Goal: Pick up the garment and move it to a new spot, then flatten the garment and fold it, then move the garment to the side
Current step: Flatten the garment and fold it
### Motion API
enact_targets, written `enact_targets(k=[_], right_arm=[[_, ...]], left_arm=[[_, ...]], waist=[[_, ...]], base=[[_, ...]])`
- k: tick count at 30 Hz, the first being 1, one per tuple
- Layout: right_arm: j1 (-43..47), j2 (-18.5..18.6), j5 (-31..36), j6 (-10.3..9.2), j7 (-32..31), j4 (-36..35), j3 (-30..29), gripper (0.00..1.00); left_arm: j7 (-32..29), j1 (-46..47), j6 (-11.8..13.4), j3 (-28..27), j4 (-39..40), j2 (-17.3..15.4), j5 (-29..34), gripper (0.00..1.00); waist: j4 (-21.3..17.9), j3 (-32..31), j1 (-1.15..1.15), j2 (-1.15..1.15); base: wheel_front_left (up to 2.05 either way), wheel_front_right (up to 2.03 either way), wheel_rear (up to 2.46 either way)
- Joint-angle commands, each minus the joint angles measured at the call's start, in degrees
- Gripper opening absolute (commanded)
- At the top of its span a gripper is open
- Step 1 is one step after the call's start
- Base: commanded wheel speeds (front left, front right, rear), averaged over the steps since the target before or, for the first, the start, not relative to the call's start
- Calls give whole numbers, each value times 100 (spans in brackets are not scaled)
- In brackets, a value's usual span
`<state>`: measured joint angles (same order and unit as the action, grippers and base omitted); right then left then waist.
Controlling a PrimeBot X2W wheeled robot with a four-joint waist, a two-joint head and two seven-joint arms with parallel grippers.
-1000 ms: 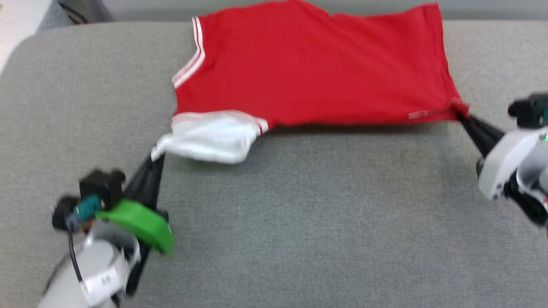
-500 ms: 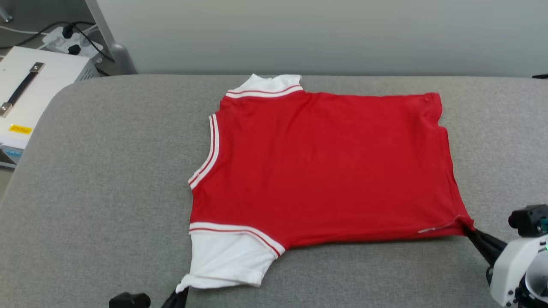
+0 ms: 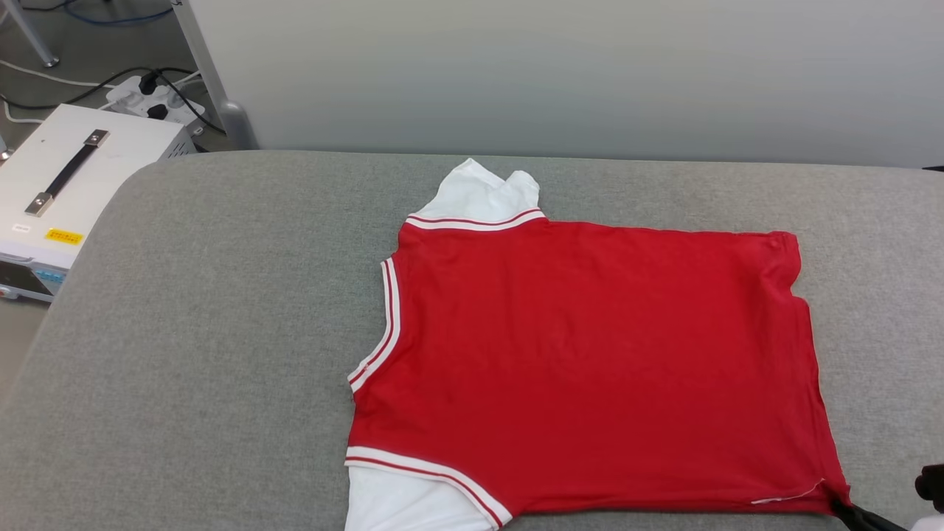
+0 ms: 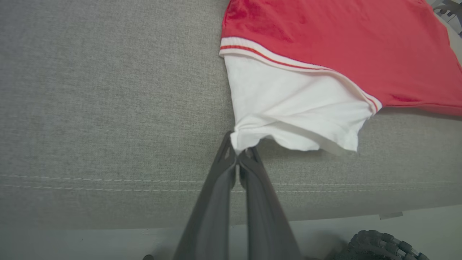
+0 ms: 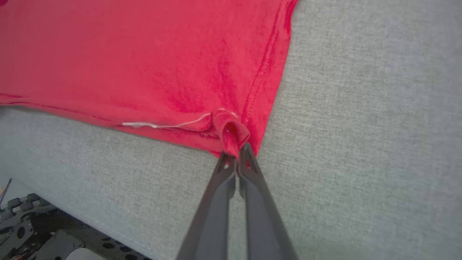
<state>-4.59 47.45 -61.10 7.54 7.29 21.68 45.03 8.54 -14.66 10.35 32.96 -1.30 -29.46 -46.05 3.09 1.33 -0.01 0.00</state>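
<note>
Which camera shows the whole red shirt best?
The head view: the shirt lies spread nearly whole. The left wrist view shows its white sleeve in the left pincer; the right wrist view, a red corner in the right pincer.

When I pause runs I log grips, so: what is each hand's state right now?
Left hand: closed, holding the garment by its white sleeve edge.
Right hand: closed, holding the garment by its red hem corner.
</note>
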Motion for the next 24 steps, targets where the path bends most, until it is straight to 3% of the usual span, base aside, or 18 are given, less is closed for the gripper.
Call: enact_targets(k=[1, 12, 24], right_arm=[[111, 22, 66, -5, -37, -43, -99, 0], [182, -240, 574, -5, -567, -584, -1172, 0], [-705, -689, 890, -5, -1145, -741, -1841, 0]], left_arm=[[26, -60, 11, -13, 11, -67, -19, 0], [45, 1093, -218, -3, 117, -106, 431, 0], [-463, 3321, -975, 31, -741, -73, 692, 0]], waist=[[8, 23, 1, 0], [-67, 190, 1, 0], [-318, 745, 1, 0]], base=[[0, 0, 0], [0, 0, 0], [0, 0, 0]])
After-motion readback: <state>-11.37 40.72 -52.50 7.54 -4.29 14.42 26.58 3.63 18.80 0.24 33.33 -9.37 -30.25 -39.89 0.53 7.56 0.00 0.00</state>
